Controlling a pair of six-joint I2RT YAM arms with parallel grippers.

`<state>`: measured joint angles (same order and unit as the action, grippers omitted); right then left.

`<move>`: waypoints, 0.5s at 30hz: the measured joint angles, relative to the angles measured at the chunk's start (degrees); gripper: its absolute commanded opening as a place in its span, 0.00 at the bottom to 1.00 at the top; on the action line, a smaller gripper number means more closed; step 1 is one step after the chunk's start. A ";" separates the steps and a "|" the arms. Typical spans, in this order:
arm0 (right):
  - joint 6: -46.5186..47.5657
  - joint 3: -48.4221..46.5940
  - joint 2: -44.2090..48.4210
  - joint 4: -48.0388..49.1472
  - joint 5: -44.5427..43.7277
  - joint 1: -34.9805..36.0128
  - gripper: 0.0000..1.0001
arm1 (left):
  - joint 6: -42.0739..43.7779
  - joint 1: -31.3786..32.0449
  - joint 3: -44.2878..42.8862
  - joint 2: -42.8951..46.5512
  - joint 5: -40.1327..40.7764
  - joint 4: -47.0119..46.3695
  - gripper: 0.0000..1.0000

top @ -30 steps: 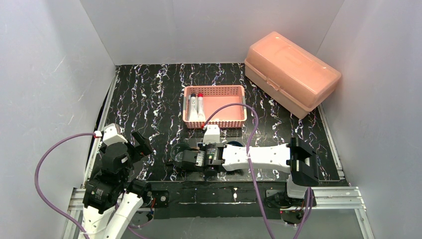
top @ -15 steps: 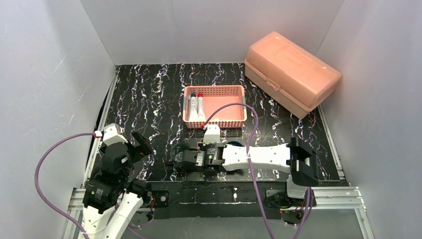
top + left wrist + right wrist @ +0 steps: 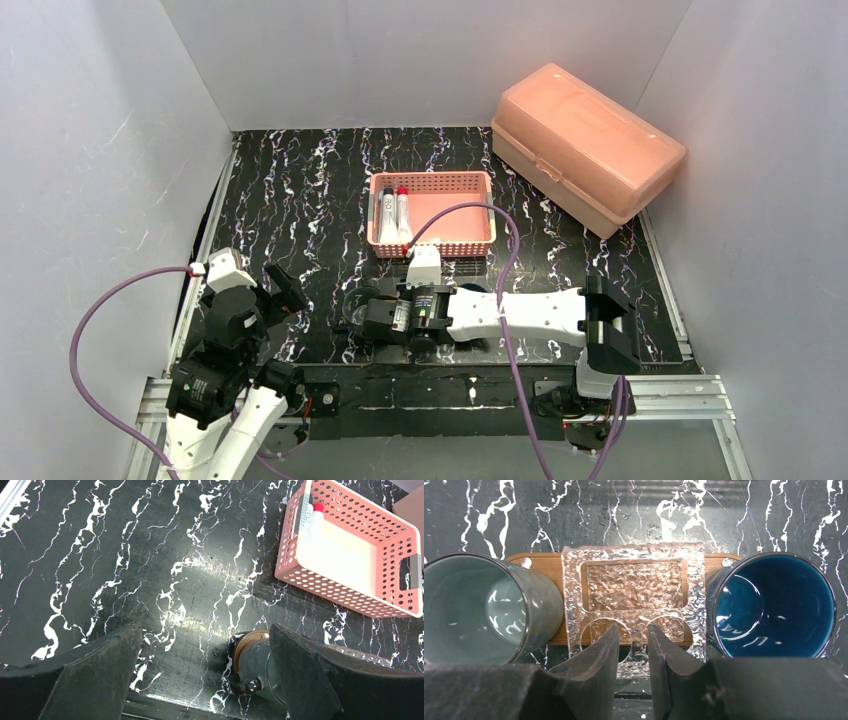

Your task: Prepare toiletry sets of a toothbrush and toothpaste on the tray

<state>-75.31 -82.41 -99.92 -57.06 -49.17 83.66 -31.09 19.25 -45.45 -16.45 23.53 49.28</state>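
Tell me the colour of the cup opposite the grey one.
Dark blue; the right wrist view shows the cup best.

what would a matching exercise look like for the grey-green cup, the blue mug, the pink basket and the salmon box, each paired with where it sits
Things:
1. grey-green cup
2. dark blue mug
3. pink mesh basket
4. salmon lidded box

Places:
A. middle of the table, with two tubes lying inside along one side
B. left end of the wooden tray, as the right wrist view shows it
C. far right corner of the table, against the wall
D. right end of the wooden tray, as the right wrist view shows it

Pairs: 1-B, 2-D, 3-A, 4-C
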 measured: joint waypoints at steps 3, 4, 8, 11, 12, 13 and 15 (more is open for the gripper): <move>1.01 -1.33 0.00 -0.09 -0.31 0.00 0.36 | 0.00 0.00 0.00 0.00 0.00 0.00 0.99; 1.62 -1.97 0.00 -0.09 -0.42 0.00 0.37 | 0.00 0.00 0.00 0.00 0.00 0.00 0.99; 3.78 -4.07 0.11 0.00 -1.31 0.00 0.40 | 0.00 0.00 0.00 0.00 0.00 0.00 0.99; 6.86 -4.50 0.85 0.59 -2.05 -0.02 0.43 | 0.00 0.00 0.00 0.00 0.02 0.00 0.99; 8.28 -4.55 1.22 0.85 -2.03 -0.24 0.43 | 0.00 0.00 0.00 0.00 0.00 0.02 0.99; 9.75 -4.74 1.57 1.22 -1.77 -0.59 0.43 | 0.00 0.00 0.00 0.00 0.02 0.00 0.99; 12.50 -5.55 2.05 2.12 -1.33 -1.40 0.43 | 0.00 0.02 0.00 0.00 0.02 0.00 0.99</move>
<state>-62.81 -87.96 -97.86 -54.94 -50.50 82.26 -31.09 19.27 -45.45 -16.45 23.55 49.28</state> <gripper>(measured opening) 0.426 0.992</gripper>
